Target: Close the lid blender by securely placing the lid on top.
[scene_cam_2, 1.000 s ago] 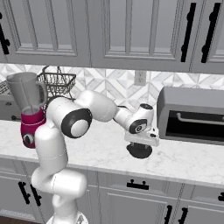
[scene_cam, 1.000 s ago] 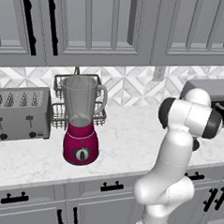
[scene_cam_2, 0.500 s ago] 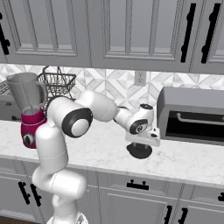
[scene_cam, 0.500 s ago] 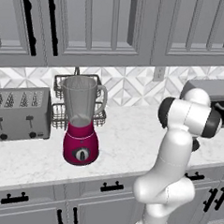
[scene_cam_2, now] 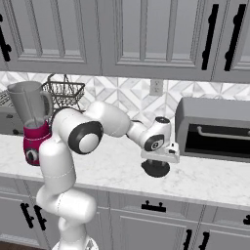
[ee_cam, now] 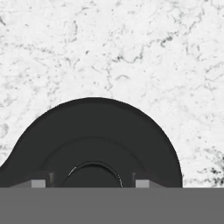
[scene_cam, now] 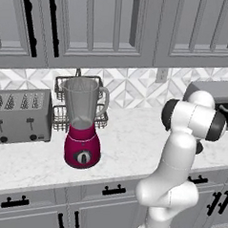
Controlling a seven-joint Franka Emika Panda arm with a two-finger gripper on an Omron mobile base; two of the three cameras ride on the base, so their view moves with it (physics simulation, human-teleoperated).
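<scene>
Black cap: the lid (scene_cam_2: 156,168) lies flat on the marble counter (scene_cam_2: 112,171), near the front edge, just left of the toaster oven (scene_cam_2: 215,131).
Gripper: the gripper (scene_cam_2: 157,161) is down right on top of the lid; in the hand view the lid (ee_cam: 94,144) spreads wide and dark just ahead of the finger tips (ee_cam: 39,183), which stand either side of its raised centre.
Grip state: I cannot tell whether the fingers are pressed onto the lid or standing apart from it; the contact is hidden at the bottom of the hand view.
Blender: the blender (scene_cam: 82,127) stands far off to the left on the same counter, magenta base, clear jar upright, mouth uncovered, between the grey toaster (scene_cam: 20,116) and open counter, with a wire basket (scene_cam: 64,103) behind it.
Done: by my reading, the arm has reached the lid and lined up over it.
Left: nearly everything, I judge. The lid needs a firm hold, a lift, a long carry leftward, then seating level on the jar's mouth.
Progress: early stage, pick-up not confirmed.
</scene>
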